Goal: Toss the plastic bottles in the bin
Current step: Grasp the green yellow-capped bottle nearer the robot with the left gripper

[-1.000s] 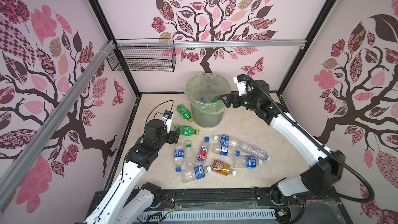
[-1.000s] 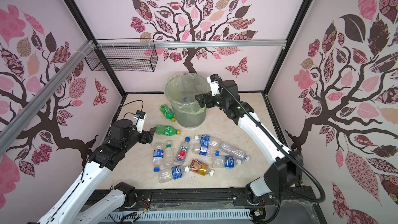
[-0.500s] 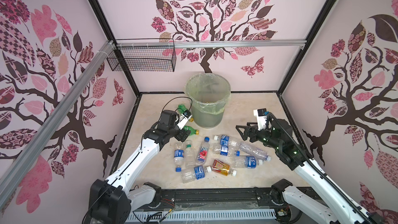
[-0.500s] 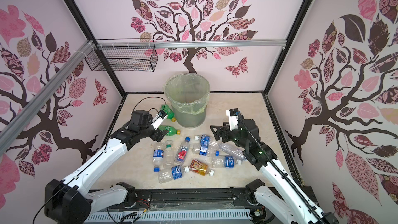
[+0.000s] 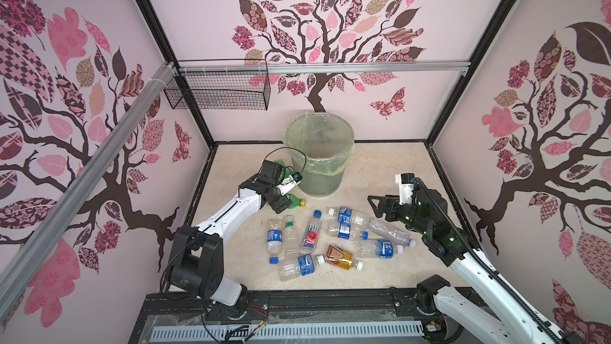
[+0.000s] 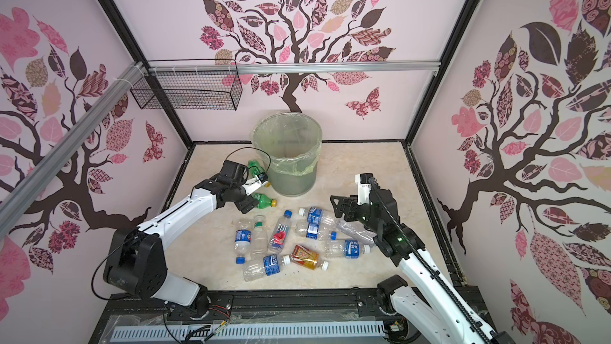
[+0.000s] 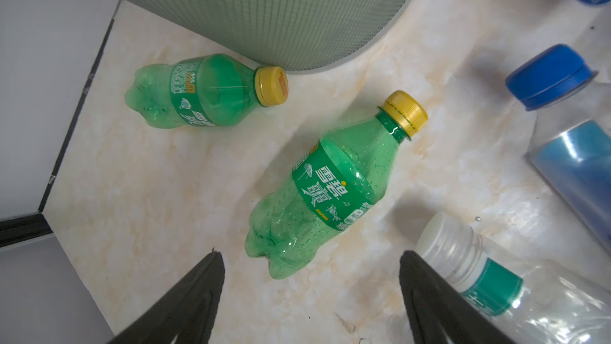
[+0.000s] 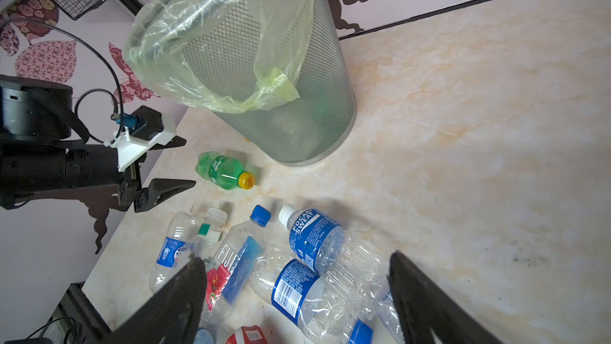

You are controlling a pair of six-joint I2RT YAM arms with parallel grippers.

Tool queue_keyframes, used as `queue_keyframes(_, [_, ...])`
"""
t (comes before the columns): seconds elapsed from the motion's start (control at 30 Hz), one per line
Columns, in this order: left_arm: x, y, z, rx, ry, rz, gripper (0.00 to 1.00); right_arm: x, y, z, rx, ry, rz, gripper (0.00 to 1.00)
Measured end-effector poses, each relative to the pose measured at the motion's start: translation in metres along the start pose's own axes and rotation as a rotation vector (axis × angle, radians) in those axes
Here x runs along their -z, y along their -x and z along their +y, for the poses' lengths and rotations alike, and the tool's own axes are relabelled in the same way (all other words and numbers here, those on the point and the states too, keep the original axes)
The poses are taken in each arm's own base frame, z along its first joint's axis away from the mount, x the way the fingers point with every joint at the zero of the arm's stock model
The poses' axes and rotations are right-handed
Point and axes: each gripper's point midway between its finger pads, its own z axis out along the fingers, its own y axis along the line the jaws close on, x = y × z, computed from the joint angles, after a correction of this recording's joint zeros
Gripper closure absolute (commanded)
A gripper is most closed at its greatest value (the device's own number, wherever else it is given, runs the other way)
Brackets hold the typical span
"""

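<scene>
We have both grippers above the table and empty. The left gripper point(image 7: 310, 254) stands with its jaws wide open at the foot of the round grey-green mesh bin with a translucent greenish liner point(image 5: 319, 180). Its fingers sit either side of the base end of a green plastic bottle with a yellow cap point(image 7: 327, 190), clear of it. A second green yellow-capped bottle point(image 7: 198, 94) lies just beside the bin's base. The right gripper point(image 8: 296, 258), jaws also spread and holding nothing, hangs over the heap of clear blue-labelled plastic bottles point(image 8: 317, 236) in front of the bin.

We see two risks. If the left jaws close on the green bottle's rounded base end, it could squirt out and roll against the bin. One finger also sits close to a white-capped clear bottle point(image 7: 489, 279) and may catch it. On the right, the crushed bottles overlap, so we might pinch two or lose a slippery one on the way to the bin.

A second ago the right gripper was up at the bin's rim and the left arm hung back from the bin; both have since come down towards the bottles.
</scene>
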Motion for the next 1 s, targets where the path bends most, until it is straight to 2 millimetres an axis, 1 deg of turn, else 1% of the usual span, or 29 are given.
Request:
queue_keyframes(0.07, [-0.007, -0.001, -0.001, -0.011, -0.016, 0.014, 0.14, 0.0, 0.0, -0.005, -0.007, -0.014, -0.004, 0.12])
queue_keyframes(0.13, [-0.014, 0.003, 0.001, -0.023, -0.028, 0.02, 0.16, 0.001, 0.0, -0.009, -0.014, -0.028, -0.005, 0.12])
queue_keyframes(0.27, [-0.03, 0.011, 0.005, -0.041, -0.045, 0.025, 0.17, 0.003, 0.0, -0.013, -0.019, -0.04, -0.009, 0.12])
queue_keyframes(0.43, [-0.045, 0.011, -0.001, -0.051, -0.09, 0.035, 0.17, 0.005, 0.0, -0.017, -0.024, -0.052, -0.011, 0.12])
queue_keyframes(0.67, [-0.06, 0.0, -0.013, -0.047, -0.148, 0.07, 0.19, 0.004, -0.002, -0.019, -0.026, -0.056, -0.006, 0.12])
queue_keyframes(0.77, [-0.065, -0.005, -0.013, -0.035, -0.152, 0.09, 0.19, 0.004, -0.002, -0.019, -0.026, -0.056, -0.007, 0.12])
queue_keyframes(0.87, [-0.07, -0.008, -0.013, -0.018, -0.151, 0.101, 0.22, 0.004, -0.002, -0.019, -0.026, -0.056, -0.008, 0.12])
queue_keyframes(1.0, [-0.073, -0.01, -0.011, -0.004, -0.148, 0.105, 0.23, 0.004, -0.001, -0.02, -0.028, -0.061, -0.011, 0.12])
